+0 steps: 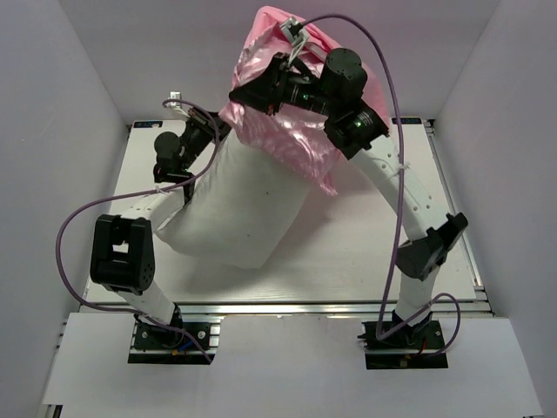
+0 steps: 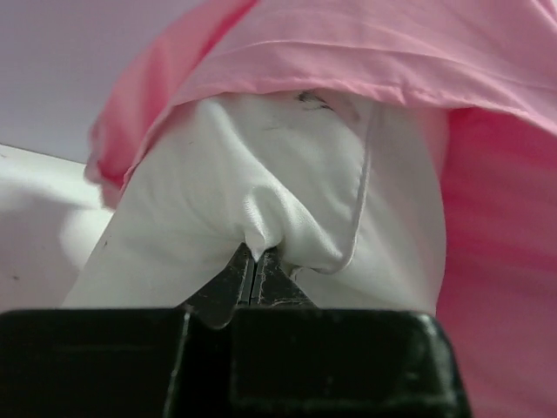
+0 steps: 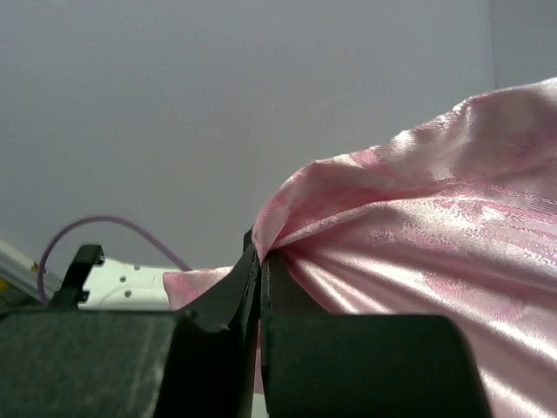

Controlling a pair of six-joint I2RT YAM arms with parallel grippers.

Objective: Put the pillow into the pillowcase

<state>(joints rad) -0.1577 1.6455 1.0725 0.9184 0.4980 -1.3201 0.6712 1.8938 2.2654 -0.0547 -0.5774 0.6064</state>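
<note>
The white pillow (image 1: pixel 233 213) is held up slanted over the table, its far end tucked under the pink pillowcase (image 1: pixel 287 131). My left gripper (image 1: pixel 205 132) is at the pillow's far left corner; in the left wrist view it is shut (image 2: pixel 255 259) on a pinch of white pillow (image 2: pixel 261 192) fabric, with the pillowcase (image 2: pixel 365 52) draped over above. My right gripper (image 1: pixel 261 87) is raised over the far end, shut on a fold of the shiny pillowcase (image 3: pixel 409 218); in the right wrist view the closed jaws (image 3: pixel 261 254) hold pink satin.
The white table (image 1: pixel 365 252) is walled by grey panels on three sides. Purple cables (image 1: pixel 87 218) loop from both arms. The right arm's elbow (image 1: pixel 431 244) stands near the table's right edge.
</note>
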